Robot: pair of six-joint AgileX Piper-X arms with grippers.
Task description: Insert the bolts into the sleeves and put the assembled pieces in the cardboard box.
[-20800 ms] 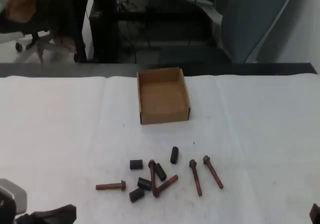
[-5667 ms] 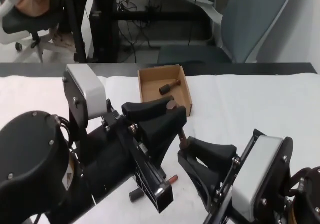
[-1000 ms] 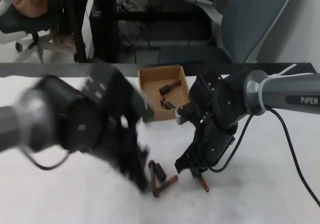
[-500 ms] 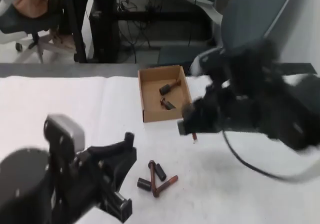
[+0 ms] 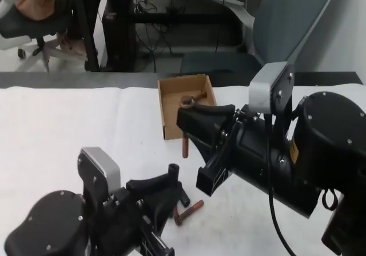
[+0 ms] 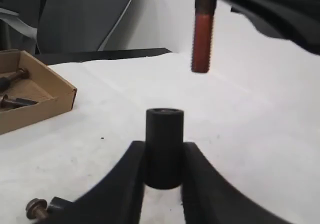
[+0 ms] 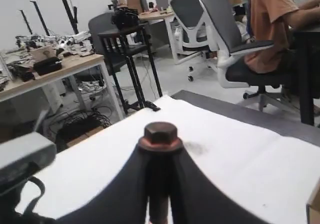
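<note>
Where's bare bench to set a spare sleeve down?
Free: white cloth left of the cardboard box. Crowded: in front of the box, where left gripper with sleeve and right gripper with bolt sit by a loose bolt.

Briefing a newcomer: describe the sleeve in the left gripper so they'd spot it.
On the white bench, nearer than the cardboard box, find the left gripper. Its jaws clamp a black sleeve standing upright, hole up, whereas the loose bolt lies flat.

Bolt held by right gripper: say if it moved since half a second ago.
Yes. The bolt moved left, from beside the cardboard box's right front corner to before its front wall.
</note>
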